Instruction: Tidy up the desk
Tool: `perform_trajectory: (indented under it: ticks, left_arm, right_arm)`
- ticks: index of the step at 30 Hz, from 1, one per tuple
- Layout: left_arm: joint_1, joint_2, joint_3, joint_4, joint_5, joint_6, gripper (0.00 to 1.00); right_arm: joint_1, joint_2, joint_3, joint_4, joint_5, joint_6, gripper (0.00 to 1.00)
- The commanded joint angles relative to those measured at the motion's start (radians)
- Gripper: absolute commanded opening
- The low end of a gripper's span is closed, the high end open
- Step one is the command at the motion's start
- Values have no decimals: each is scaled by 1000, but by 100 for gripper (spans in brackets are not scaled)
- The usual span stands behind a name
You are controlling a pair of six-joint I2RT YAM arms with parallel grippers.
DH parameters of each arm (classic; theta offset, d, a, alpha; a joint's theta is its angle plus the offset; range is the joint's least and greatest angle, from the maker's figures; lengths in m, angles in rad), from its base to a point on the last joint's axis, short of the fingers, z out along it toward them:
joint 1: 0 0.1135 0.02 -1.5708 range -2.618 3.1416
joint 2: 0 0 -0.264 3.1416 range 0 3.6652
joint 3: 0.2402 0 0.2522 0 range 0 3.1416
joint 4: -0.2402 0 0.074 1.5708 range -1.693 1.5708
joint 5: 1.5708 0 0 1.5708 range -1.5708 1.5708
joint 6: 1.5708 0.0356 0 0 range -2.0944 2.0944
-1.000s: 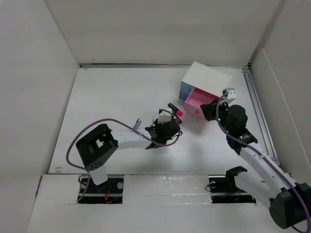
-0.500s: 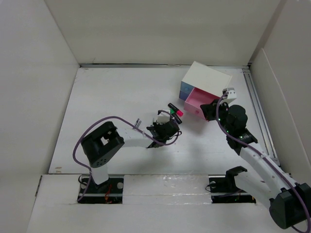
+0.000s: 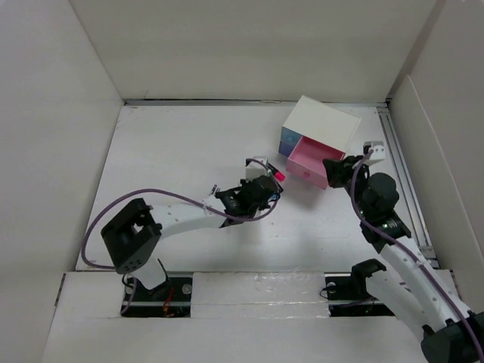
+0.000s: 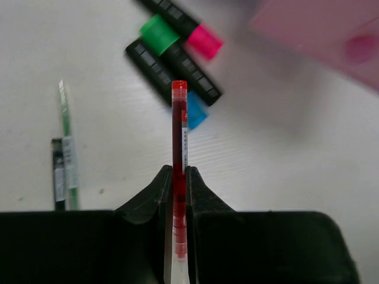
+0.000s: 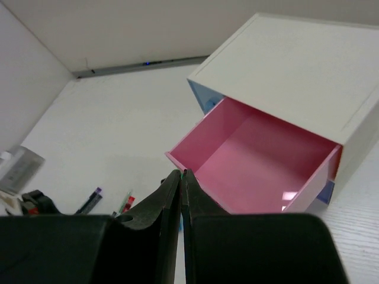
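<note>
We see the bench [image 3: 174, 151] filling the space between the white panels, under both arms. A white box [image 3: 321, 121] sits far right, its pink drawer [image 5: 260, 160] standing open. Right tool [image 5: 181, 174] — fingers pressed together, nothing between them — faces the drawer. Left tool [image 4: 178, 171] pinches a red pen [image 4: 179, 112], tip near three highlighters [image 4: 183, 62].

Left arm [image 3: 185, 218] and right arm [image 3: 404, 263]: white link shells, black joint housings, looping purple cables [image 3: 174, 194]. Left pincer [image 4: 177, 177] and right pincer [image 5: 181, 177]: matte black, with tapered fingers [image 4: 151, 198].
</note>
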Motion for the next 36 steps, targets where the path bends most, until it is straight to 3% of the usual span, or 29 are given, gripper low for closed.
perform_trajectory:
  ticks: [1, 5, 13, 22, 36]
  left_arm:
    - [-6, -124, 93, 111, 110, 18, 0]
    - [-6, -119, 191, 212, 173, 13, 0]
    - [51, 129, 432, 389, 299, -85, 0]
    - [62, 324, 534, 534, 162, -277, 0]
    - [62, 393, 537, 682, 46, -412, 0]
  right_arm:
    - [8, -92, -22, 8, 97, 3, 10]
    - [8, -141, -34, -4, 139, 5, 12]
    - [8, -236, -60, -24, 204, 19, 11]
    - [8, -225, -51, -30, 179, 17, 11]
    - [8, -168, -39, -14, 128, 14, 12]
